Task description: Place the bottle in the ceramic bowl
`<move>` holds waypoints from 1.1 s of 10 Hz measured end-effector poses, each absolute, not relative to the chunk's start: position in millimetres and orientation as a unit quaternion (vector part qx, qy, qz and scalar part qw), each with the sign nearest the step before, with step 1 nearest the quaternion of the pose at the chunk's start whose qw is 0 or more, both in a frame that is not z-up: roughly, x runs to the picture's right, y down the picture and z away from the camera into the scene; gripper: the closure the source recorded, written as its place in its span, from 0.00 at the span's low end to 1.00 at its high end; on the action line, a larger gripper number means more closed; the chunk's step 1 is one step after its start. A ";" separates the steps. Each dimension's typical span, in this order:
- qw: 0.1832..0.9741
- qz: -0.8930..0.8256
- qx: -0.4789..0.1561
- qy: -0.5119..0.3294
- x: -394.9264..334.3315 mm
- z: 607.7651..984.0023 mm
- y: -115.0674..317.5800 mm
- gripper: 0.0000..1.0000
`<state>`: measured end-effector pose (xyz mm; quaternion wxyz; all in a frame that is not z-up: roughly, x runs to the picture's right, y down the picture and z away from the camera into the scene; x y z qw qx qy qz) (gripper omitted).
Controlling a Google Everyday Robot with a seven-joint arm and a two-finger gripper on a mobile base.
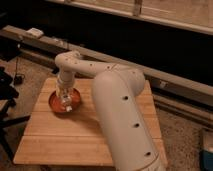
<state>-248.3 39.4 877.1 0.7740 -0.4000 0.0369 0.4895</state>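
The orange-red ceramic bowl sits on the left rear part of the wooden table. My gripper points straight down into the bowl's middle. A slim pale bottle stands upright in it, its lower end on the bowl's floor. The gripper is opening around the bottle. My wrist and the bottle hide the centre of the bowl.
My thick white arm crosses the table's right half and covers much of it. A dark stand is beside the table's left edge. A long ledge with a small white box runs behind. A blue object lies on the floor at right.
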 end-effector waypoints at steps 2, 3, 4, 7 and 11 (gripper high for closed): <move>0.773 0.490 -0.402 0.028 -250.2 876.0 38.8 0.20; 0.773 0.489 -0.402 0.027 -251.5 875.3 39.2 0.20; 0.773 0.490 -0.402 0.027 -250.0 875.9 38.9 0.20; 0.773 0.490 -0.402 0.028 -250.6 875.7 39.2 0.20; 0.773 0.491 -0.402 0.028 -248.5 876.1 38.7 0.20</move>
